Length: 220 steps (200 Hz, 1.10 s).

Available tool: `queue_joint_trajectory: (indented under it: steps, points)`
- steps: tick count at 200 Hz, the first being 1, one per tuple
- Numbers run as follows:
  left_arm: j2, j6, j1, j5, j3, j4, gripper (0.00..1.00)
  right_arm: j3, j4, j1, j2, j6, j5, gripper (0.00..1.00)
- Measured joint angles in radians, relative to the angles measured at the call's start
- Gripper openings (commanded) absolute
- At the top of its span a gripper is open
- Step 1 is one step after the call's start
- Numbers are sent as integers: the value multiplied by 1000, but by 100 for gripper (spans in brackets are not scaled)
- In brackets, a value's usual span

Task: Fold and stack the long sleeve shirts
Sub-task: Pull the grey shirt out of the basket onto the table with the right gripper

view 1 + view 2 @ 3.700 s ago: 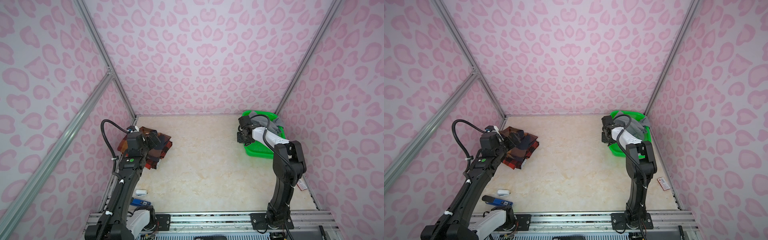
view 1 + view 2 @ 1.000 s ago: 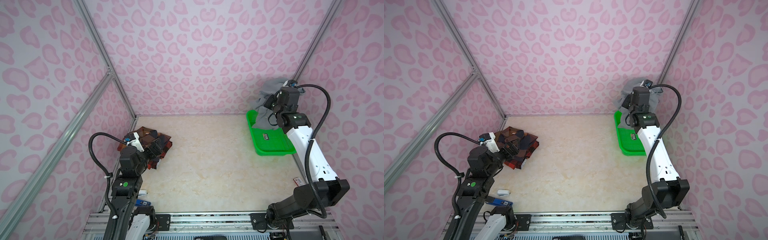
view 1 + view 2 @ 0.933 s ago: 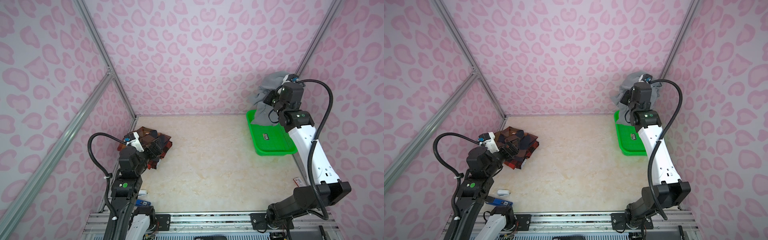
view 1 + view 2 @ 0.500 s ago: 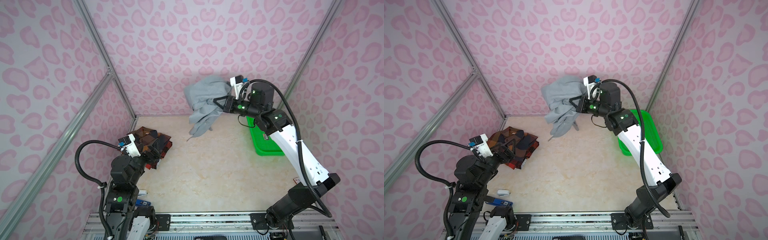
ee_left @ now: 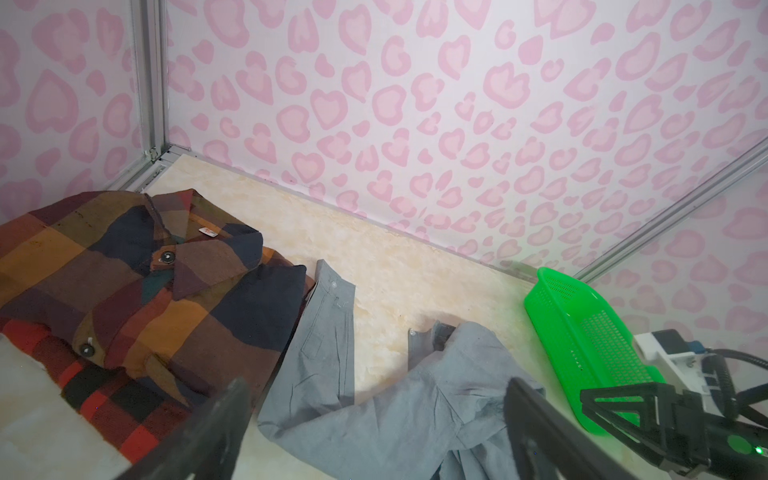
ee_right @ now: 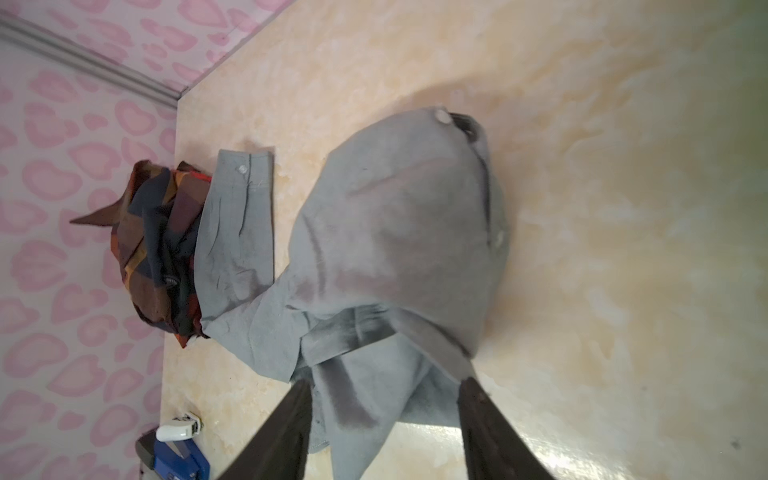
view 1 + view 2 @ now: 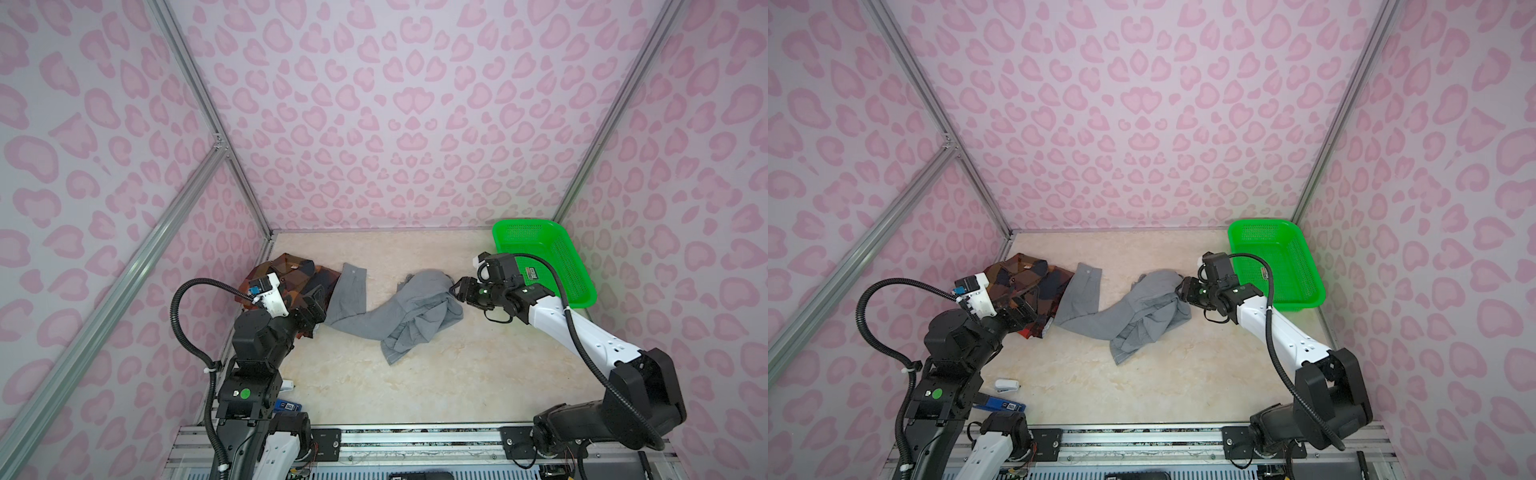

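The gray shirt (image 7: 415, 316) lies crumpled at the middle of the table (image 7: 415, 386), one sleeve stretched toward the plaid shirt (image 7: 297, 272), its cuff side touching that shirt's edge. The plaid shirt sits folded (collar and buttons up) by the far left corner. The right gripper (image 7: 458, 292) is raised above the heap's other end, jaws parted with the cloth lying beyond them, nothing visibly pinched; the green basket (image 7: 559, 253) stands just behind it. The left gripper (image 7: 314, 306) hangs wide open, holding nothing, above where sleeve meets plaid. I judge the step in hand to be laying out the gray shirt for folding. Next it needs spreading flat: each gripper takes a shoulder or hem corner and draws the body apart, without dragging the folded plaid shirt
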Motion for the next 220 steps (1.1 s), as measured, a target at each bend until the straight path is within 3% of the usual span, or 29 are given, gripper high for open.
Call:
queue_joint_trajectory:
  steps: [22, 48, 80, 129, 189, 220]
  points:
    - [-1, 0, 0, 0, -9, 0, 97, 64, 0, 170, 50, -116, 98, 61]
    - [-10, 0, 0, -17, -16, -5, 96, 232, -93, 331, 238, -256, 262, 64]
    - [-34, -4, 0, -134, -14, -31, 96, 353, -86, 507, 427, -410, 317, 66]
    - [-50, -31, 1, -370, 12, -116, 96, 540, -40, 586, 664, -528, 281, 69]
    - [-63, -44, 1, -458, 13, -153, 96, 676, 6, 604, 849, -607, 262, 69]
    - [-66, -51, 0, -468, 14, -157, 97, 763, -3, 600, 949, -636, 348, 56]
